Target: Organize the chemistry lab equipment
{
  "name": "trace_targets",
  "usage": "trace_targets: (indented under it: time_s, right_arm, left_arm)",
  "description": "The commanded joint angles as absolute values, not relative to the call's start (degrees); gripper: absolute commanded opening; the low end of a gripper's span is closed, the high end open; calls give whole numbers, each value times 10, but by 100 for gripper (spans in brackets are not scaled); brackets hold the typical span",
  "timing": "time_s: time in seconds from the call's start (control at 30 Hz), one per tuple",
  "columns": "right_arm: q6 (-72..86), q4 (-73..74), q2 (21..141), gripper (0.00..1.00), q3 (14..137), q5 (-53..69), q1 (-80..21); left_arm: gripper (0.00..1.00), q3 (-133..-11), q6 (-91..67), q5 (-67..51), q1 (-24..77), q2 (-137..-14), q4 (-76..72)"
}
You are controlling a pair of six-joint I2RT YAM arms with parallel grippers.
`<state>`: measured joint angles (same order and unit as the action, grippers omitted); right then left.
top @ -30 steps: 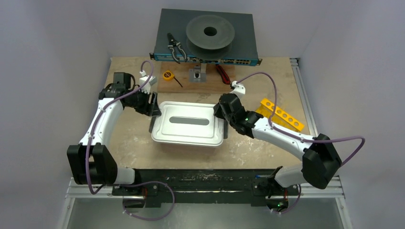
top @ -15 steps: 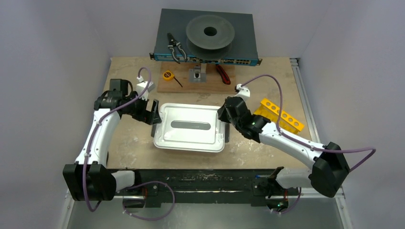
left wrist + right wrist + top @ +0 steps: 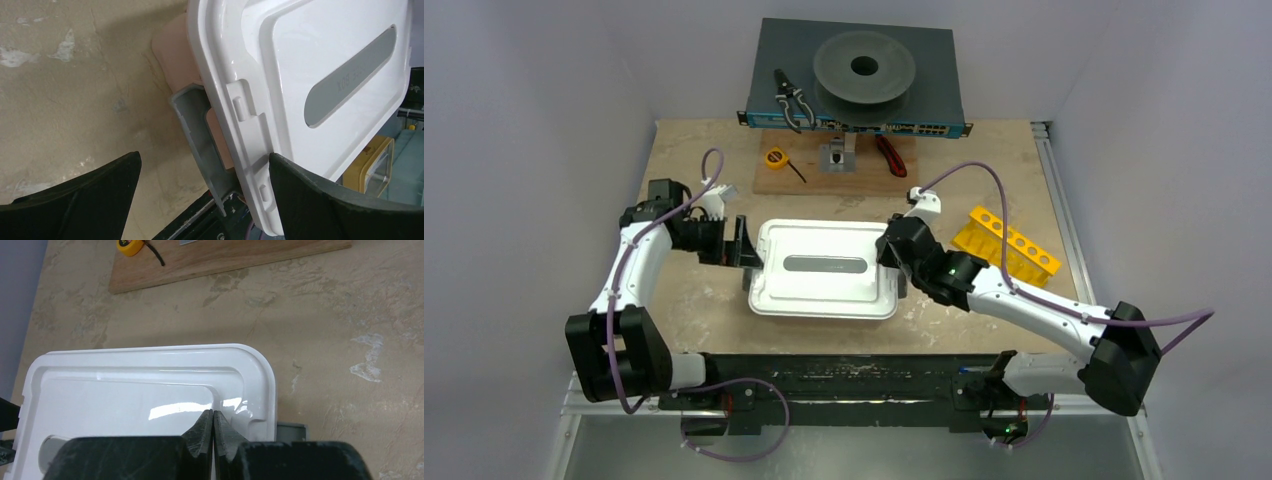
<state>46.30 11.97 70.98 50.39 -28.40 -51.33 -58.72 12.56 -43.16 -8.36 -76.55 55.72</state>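
Observation:
A white plastic box with a closed lid (image 3: 824, 265) sits mid-table. The squeeze bottle, blue-capped tubes, wooden sticks and small dish are out of view. My left gripper (image 3: 746, 250) is open at the box's left end. In the left wrist view (image 3: 204, 157) its jaws straddle the grey side latch (image 3: 195, 125) and the lid edge (image 3: 300, 60), and one finger touches the lid rim. My right gripper (image 3: 892, 262) is shut and empty. In the right wrist view (image 3: 213, 412) its tips sit on or just above the lid's right end (image 3: 125, 390).
A yellow holed rack (image 3: 1009, 242) lies right of the box. At the back a wooden board (image 3: 824, 165) holds a yellow tape measure (image 3: 775, 157) and a red-handled tool (image 3: 889, 155). Pliers (image 3: 792, 98) and a grey spool (image 3: 864, 68) sit on a dark unit.
My left gripper has swung down and in onto the box's left latch. My right gripper has slid nearer along the lid's right end. The box has shifted slightly toward the near edge.

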Motion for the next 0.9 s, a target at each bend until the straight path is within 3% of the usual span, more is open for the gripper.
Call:
trace_targets:
  time_s: [0.0, 0.37, 0.63, 0.87]
  right_arm:
    - [477, 131, 715, 0, 506, -277, -528]
    - [497, 141, 744, 0, 502, -282, -553]
    - [516, 153, 750, 0, 494, -293, -553]
    - [516, 159, 759, 0, 500, -296, -555]
  left_arm:
    - [100, -572, 107, -516, -77, -745, 551]
    - [100, -557, 105, -580, -76, -734, 542]
    - [69, -554, 95, -461, -58, -673, 520]
    - [65, -551, 82, -421, -28, -662, 514]
